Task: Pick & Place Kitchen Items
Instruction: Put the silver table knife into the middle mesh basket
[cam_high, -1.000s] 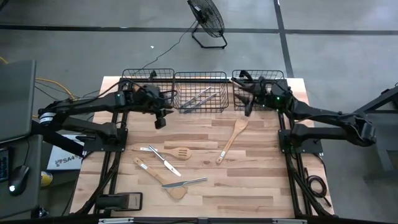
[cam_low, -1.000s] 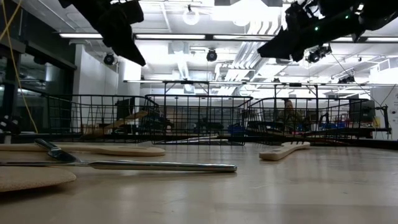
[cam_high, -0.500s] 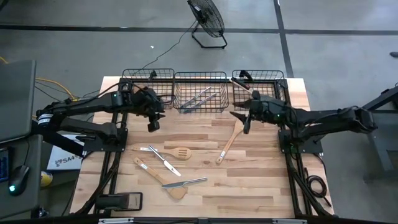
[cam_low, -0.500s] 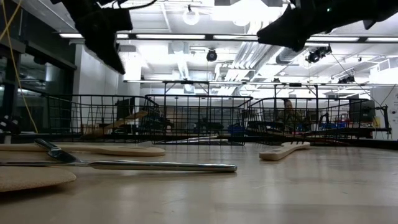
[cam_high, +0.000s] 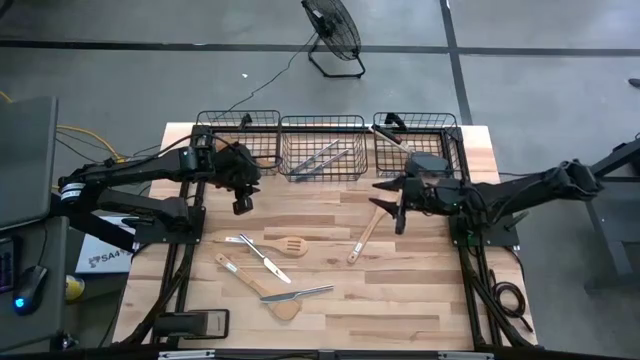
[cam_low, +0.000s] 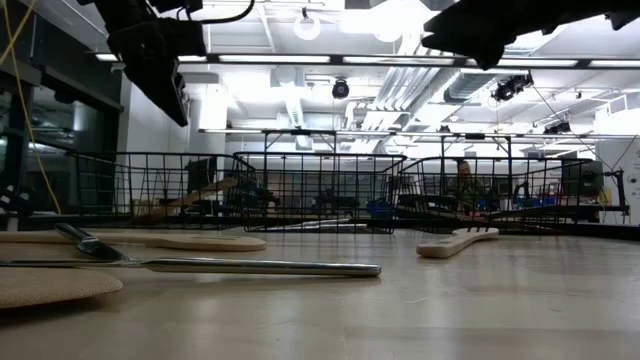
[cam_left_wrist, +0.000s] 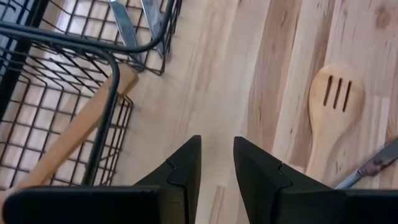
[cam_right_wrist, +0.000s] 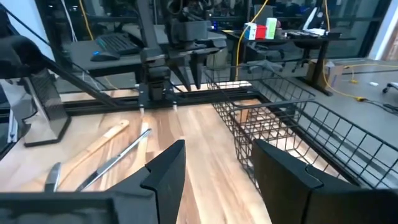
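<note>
Both grippers empty, jaws parted: left gripper (cam_high: 241, 203) narrowly, right gripper (cam_high: 398, 212) wider (over a spoon (cam_high: 372, 226)), near the baskets (cam_high: 322, 122).

A robotics lab in an open industrial hall: the wooden tabletop (cam_high: 400, 290) stands on a bare grey concrete floor (cam_high: 540, 90) beside a floor fan (cam_high: 333, 32). Exposed ceiling ducts (cam_low: 300, 95) and strip lights (cam_low: 300, 58) run overhead, and desks with a keyboard (cam_right_wrist: 117, 43), cables and equipment fill the background.
</note>
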